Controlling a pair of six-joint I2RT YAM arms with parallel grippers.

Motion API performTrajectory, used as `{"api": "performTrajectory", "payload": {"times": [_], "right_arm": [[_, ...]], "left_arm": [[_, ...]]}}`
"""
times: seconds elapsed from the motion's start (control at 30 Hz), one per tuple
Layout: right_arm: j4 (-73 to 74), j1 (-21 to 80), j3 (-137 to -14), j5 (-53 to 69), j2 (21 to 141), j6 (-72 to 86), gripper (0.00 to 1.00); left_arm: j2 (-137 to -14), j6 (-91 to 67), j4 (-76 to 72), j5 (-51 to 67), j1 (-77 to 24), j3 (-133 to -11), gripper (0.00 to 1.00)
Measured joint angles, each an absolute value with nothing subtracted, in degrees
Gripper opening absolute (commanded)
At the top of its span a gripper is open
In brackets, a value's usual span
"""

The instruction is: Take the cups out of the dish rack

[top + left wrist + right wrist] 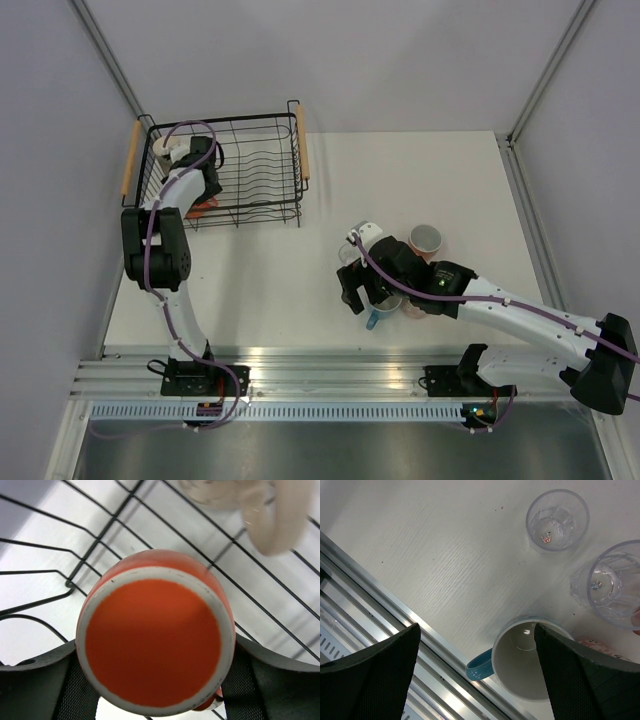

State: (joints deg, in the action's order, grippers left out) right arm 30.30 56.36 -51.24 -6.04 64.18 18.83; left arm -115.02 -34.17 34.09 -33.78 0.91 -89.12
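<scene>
In the black wire dish rack (262,170) at the far left, my left gripper (205,195) is shut on an orange mug (155,640). I see its orange base with a white ring, and a black finger (40,685) presses each side. A cream mug (270,520) lies just beyond it in the rack. My right gripper (362,290) hangs open over a blue mug (520,665) with a white inside, which stands on the table. Two clear tumblers (557,520) (612,587) and a pink-red patterned cup (425,240) stand beside it.
The rack has a wooden bar handle (302,140) on each side. The aluminium rail (395,610) at the table's near edge runs right next to the blue mug. Grey walls close in the table on both sides.
</scene>
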Motion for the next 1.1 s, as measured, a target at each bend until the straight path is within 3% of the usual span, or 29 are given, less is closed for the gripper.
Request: {"api": "performTrajectory", "payload": {"times": [0.37,0.67,1.1], "right_arm": [[29.30,56.36,-50.87,-6.52,64.16,18.83,0.98],[24.27,56.36,-47.48,-11.46,62.06,20.12,0.98],[10.22,56.25,-45.65,-5.54,56.40,20.47,0.98]], "left_arm": [[-108.95,-34.11,34.52,-30.28,-11.46,-88.20,0.02],[-105.06,-33.80,32.45,-18.04,-12.82,-87.31,0.02],[-78.39,-34.79,12.21,5.45,-16.71,-68.25,0.02]]}}
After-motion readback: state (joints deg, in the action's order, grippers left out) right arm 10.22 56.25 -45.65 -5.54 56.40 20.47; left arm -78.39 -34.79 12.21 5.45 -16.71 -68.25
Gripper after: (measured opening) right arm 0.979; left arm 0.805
